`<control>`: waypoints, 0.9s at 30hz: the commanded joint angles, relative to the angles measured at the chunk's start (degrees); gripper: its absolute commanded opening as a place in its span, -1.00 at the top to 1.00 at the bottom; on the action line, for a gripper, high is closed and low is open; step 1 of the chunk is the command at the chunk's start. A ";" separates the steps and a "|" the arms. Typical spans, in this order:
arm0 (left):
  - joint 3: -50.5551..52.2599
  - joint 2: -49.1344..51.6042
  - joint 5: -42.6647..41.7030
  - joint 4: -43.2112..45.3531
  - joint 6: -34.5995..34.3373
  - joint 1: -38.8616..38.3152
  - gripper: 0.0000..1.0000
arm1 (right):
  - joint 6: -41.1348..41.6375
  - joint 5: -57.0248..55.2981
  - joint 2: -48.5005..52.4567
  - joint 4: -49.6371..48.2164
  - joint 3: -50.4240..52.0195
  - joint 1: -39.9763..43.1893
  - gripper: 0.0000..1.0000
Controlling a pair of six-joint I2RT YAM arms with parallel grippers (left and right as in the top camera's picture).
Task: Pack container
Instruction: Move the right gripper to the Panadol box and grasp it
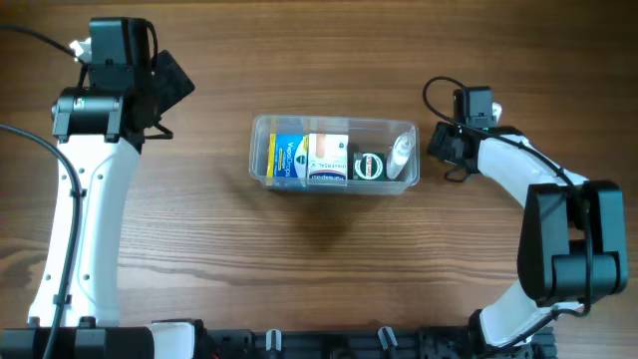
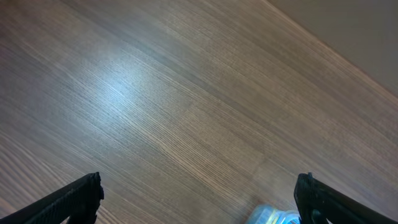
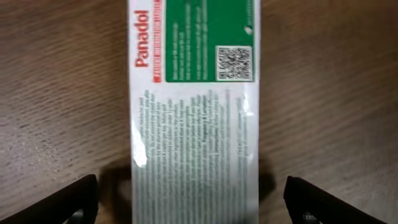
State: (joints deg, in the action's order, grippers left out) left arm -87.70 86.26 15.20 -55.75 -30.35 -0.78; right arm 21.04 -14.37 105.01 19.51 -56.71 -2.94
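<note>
The clear plastic container (image 1: 261, 130) sits mid-table. It holds a blue and yellow box (image 1: 288, 159), a white and orange box (image 1: 328, 158), a round green tin (image 1: 370, 166) and a small clear bottle (image 1: 401, 157). My right gripper (image 1: 445, 148) is just right of the container. In the right wrist view it (image 3: 191, 190) is open, with its fingers on either side of a white and green Panadol box (image 3: 194, 93) lying on the table, with gaps on both sides. My left gripper (image 1: 171, 82) is open and empty at the far left, also in its wrist view (image 2: 199, 186).
The wooden table (image 1: 329, 259) stretches around the container. The left wrist view shows bare wood (image 2: 174, 106) and a blurred corner of the container (image 2: 273, 216) at its lower edge. The table's far edge (image 2: 336, 50) crosses that view's upper right.
</note>
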 commanded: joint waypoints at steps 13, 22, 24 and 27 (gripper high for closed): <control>-0.33 0.22 0.94 0.13 0.07 0.31 -0.99 | -5.49 0.55 0.96 -6.32 0.59 1.68 -0.63; -0.33 0.22 0.94 0.13 0.07 0.31 -0.99 | -2.40 0.96 1.66 -6.47 1.18 1.70 -0.47; -0.33 0.22 0.94 0.13 0.07 0.31 -1.00 | -2.40 0.98 1.66 -6.32 1.18 1.68 -0.41; -0.33 0.22 0.94 0.13 0.07 0.31 -0.99 | -2.43 0.98 1.66 -5.81 1.18 1.68 -0.37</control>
State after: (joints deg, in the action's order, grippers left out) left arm -87.70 86.26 15.20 -55.75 -30.35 -0.78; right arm 17.93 -14.02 105.12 13.23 -56.23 -1.39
